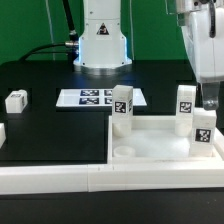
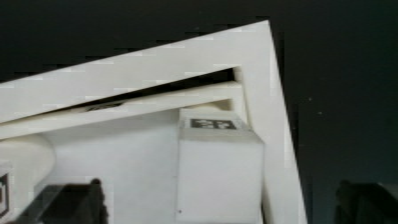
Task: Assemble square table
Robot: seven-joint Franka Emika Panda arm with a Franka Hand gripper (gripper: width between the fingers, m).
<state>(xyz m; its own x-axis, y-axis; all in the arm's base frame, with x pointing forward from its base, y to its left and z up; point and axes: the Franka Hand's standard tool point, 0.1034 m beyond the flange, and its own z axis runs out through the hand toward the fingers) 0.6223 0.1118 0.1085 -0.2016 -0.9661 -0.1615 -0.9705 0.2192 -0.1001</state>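
The hand (image 1: 208, 103) hangs directly above the upright leg (image 1: 203, 128) standing at the square top (image 1: 150, 147) corner on the exterior view's right (whether it is wide or narrow I cannot tell), the leg's long axis vertical on the desk (image 1: 40, 130).

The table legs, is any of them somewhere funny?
Yes. One leg lies tipped on its side, far off on the exterior view's left, away from the table top. Three other legs stand upright at the top.
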